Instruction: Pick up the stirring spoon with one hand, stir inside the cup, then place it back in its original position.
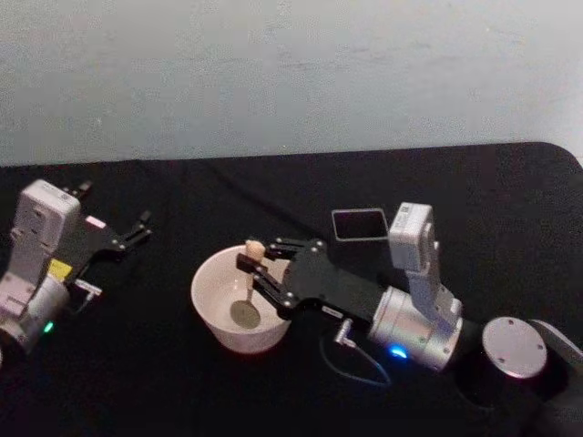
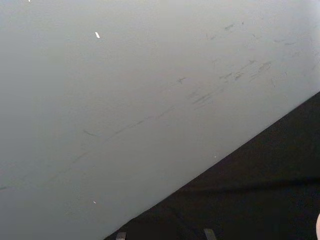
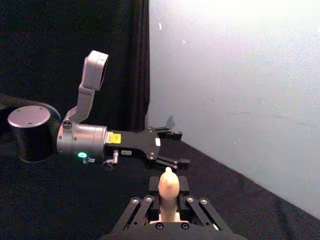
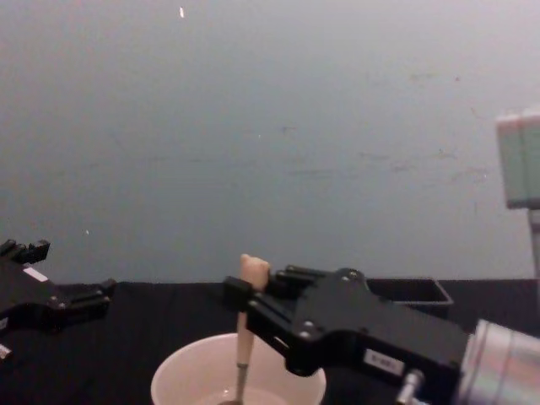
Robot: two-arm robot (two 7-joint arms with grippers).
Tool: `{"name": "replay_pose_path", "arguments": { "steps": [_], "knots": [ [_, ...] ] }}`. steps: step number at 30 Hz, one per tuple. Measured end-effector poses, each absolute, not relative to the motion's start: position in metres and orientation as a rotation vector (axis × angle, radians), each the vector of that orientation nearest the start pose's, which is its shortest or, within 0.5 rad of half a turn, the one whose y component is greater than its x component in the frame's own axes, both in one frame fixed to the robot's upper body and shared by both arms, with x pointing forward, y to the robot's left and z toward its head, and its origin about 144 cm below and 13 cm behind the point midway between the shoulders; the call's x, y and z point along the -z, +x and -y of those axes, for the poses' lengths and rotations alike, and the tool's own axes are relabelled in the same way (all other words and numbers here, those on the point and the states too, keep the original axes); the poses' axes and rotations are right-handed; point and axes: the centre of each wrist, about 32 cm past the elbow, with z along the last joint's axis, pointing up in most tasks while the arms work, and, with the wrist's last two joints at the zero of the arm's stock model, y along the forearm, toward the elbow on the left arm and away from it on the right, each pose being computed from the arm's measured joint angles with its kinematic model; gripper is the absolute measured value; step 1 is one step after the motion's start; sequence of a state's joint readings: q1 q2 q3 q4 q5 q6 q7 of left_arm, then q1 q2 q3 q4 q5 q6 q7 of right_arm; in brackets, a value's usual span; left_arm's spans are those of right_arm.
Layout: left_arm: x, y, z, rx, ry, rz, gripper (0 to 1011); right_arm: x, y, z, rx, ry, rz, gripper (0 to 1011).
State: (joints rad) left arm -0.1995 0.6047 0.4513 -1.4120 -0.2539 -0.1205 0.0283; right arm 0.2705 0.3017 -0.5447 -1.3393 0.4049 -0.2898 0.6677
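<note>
Black and angular, the right hand (image 1: 258, 264) is clamped on the beige handle of the small bear-topped stirring spoon (image 1: 249, 291). It holds the spoon nearly upright, round shiny silver bowl low inside the wide, smooth cream-white cup (image 1: 226, 339) on the black cloth-covered counter (image 1: 182, 191). Behind the cup to the right stands the dark grey, thin-walled square holder (image 1: 360, 238). The left hand (image 1: 141, 226) rests well to the left, fingers spread, grasping nothing.
</note>
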Motion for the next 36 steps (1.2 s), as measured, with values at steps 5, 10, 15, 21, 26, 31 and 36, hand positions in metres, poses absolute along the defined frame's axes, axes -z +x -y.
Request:
{"name": "replay_pose_path", "arguments": {
  "steps": [5,10,15,21,26,31,36],
  "knots": [
    [-1.140,0.489,-0.310,-1.248,0.304,0.285,1001,-1.129,0.508,0.173,0.479,0.113,0.127,202],
    [-1.140,0.489,-0.310,-1.248,0.304,0.285,1001,-1.130,0.518,0.168,0.499,0.118,0.136,202],
    [-1.140,0.489,-0.310,-1.248,0.304,0.285,1001,-1.129,0.526,0.170,0.529,0.111,0.143,202],
    [-1.140,0.489,-0.310,-1.248,0.304,0.285,1001,-1.128,0.529,0.175,0.553,0.103,0.146,202],
    [-1.140,0.489,-0.310,-1.248,0.304,0.285,1001,-1.128,0.529,0.177,0.562,0.103,0.147,202],
    [-1.140,0.489,-0.310,-1.248,0.304,0.285,1001,-1.128,0.529,0.178,0.565,0.104,0.147,202],
    [-1.140,0.489,-0.310,-1.248,0.304,0.285,1001,-1.131,0.528,0.179,0.564,0.109,0.152,202]
  ]
}}
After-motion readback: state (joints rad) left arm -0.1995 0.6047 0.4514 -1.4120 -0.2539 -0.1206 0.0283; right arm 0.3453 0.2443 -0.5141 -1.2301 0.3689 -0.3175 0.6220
